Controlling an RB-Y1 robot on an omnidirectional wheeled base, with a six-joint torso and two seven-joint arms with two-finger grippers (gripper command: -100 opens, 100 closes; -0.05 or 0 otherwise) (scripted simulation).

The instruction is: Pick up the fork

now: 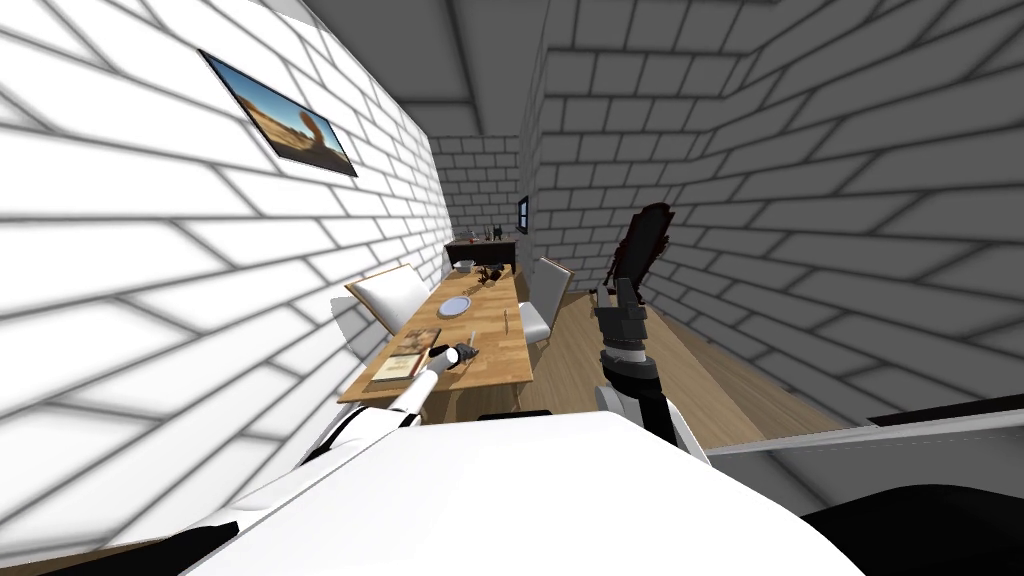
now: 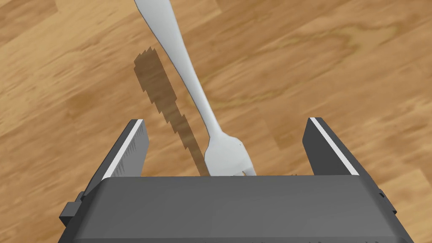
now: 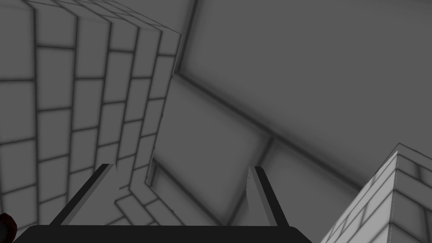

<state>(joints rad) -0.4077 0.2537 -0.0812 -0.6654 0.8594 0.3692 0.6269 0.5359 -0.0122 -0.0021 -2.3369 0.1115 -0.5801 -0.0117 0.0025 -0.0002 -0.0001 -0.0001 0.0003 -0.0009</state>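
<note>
You have a long wooden table [image 1: 500, 360] with a pale, grained top running away from you along the brick wall. At its near end, on your left side, a brown-covered book [image 1: 408, 354] lies flat. Further along, a round grey plate [image 1: 454, 306] sits near the middle of the top. A thin pale thing [image 1: 506, 321], too small to name, lies close to the right edge. At the far end you can make out a small bowl-like thing [image 1: 465, 266] and some dark clutter [image 1: 490, 274]. The light grey fork [image 2: 192, 82] lies across the bare wood, its shadow just beside it
</note>
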